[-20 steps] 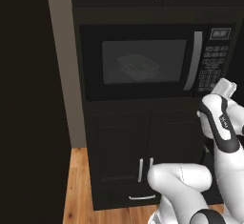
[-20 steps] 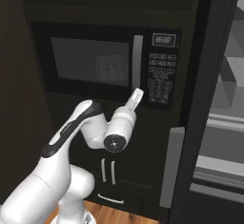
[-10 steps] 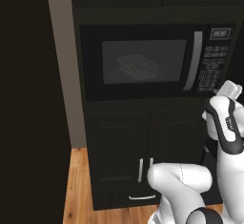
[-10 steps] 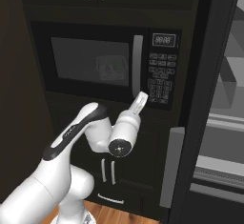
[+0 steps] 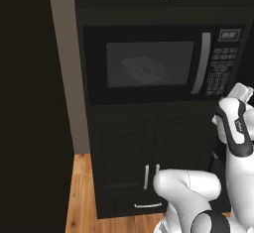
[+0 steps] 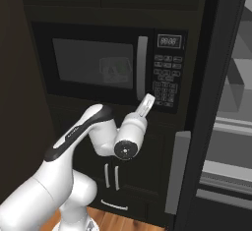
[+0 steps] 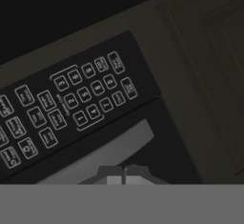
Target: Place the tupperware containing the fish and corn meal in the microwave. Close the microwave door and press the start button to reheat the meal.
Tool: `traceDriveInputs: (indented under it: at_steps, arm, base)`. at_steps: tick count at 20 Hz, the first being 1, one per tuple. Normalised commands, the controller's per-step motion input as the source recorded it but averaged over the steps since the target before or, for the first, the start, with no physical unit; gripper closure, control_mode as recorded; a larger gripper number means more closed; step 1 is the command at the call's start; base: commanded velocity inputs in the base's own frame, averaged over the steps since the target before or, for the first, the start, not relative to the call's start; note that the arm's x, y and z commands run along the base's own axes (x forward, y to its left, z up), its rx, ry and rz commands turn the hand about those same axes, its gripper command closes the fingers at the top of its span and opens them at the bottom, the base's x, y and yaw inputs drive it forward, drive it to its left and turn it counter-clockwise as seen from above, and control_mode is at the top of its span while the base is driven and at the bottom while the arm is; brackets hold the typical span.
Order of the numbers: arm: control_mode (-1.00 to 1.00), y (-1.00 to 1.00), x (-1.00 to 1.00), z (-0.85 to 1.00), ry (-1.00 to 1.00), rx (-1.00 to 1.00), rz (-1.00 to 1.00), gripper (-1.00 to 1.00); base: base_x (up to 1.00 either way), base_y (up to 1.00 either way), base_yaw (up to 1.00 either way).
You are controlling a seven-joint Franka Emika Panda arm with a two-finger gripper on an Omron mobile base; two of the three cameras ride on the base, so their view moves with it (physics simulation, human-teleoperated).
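Gripper (image 7: pixel 124 174) jaws pressed together, nothing between them, tips side by side at bottom of hand view. In right base view the gripper (image 6: pixel 147 101) points up at the lower edge of the keypad panel (image 6: pixel 166 84), close to it; contact unclear. In left base view the hand is at right, just below the keypad panel (image 5: pixel 221 66). Hand view: keypad panel (image 7: pixel 66 101) runs tilted, rows of buttons ahead of the tips, bottom end of the grey bar handle (image 7: pixel 102 156) just past the fingertips.

Microwave (image 6: pixel 108 63) built into dark cabinetry, microwave door (image 5: pixel 144 63) shut. Handle (image 6: pixel 141 68) upright between window and keypad. Display (image 6: pixel 169 41) lit above the buttons.

Tupperware (image 5: pixel 144 69) inside the microwave, seen through the dark window, about mid cavity. Green food (image 6: pixel 117 72) shows faintly through the window in right base view.

Lower cabinet doors (image 5: pixel 149 162) shut below, wood floor (image 5: pixel 82 197) at bottom.
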Motion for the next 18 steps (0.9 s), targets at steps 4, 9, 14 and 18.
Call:
traceDriveInputs:
  at_steps: [4,9,14,18]
  arm:
    - [-1.00,-0.15,0.01,-0.09,0.02,0.00,0.00,1.00]
    - [-1.00,-0.08,0.08,-0.03,0.01,0.00,0.00,1.00]
    - [-1.00,-0.07,0.10,0.00,0.02,0.00,0.00,1.00]
    - [-1.00,-0.04,0.12,0.00,0.03,0.00,0.00,1.00]
  base:
    - [0.00,0.00,0.00]
    - [0.00,0.00,0.00]
    - [0.00,0.00,0.00]
    - [0.00,0.00,0.00]
